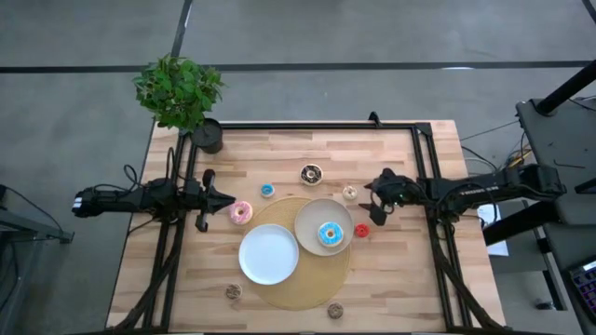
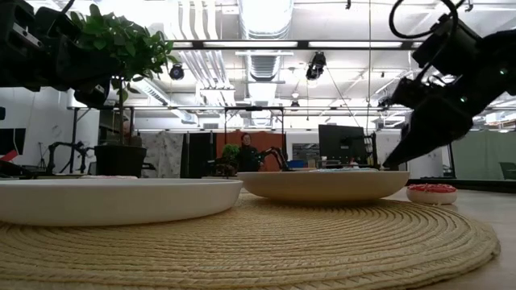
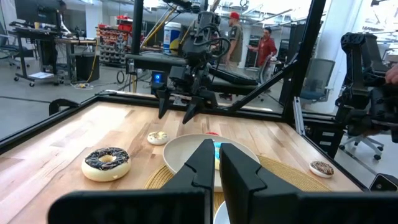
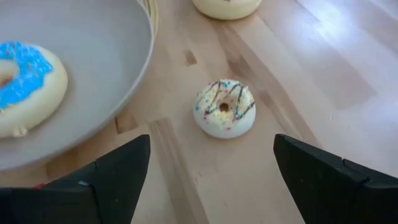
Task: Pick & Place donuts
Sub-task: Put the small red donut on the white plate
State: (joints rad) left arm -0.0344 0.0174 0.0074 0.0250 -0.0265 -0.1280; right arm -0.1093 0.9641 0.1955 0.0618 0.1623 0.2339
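My right gripper (image 4: 211, 180) is open and hovers just above the table. Its fingers stand wide on either side of the cream mini donut (image 4: 224, 107), which lies flat on the wood (image 1: 349, 193), and touch nothing. The blue-sprinkled donut (image 1: 330, 234) lies in the beige plate (image 1: 307, 223). The red mini donut (image 1: 361, 230) sits beside that plate. My left gripper (image 1: 226, 197) is shut, raised next to the pink donut (image 1: 241, 212). The chocolate donut (image 1: 311, 174) and the mini blue donut (image 1: 267, 190) lie farther back.
A white plate (image 1: 268, 253) and the beige plate rest on a round woven mat (image 1: 312, 288). Two brown mini donuts (image 1: 233, 291) (image 1: 334, 310) lie near the table's near edge. A potted plant (image 1: 179, 93) stands at the far left corner. People stand in the room beyond.
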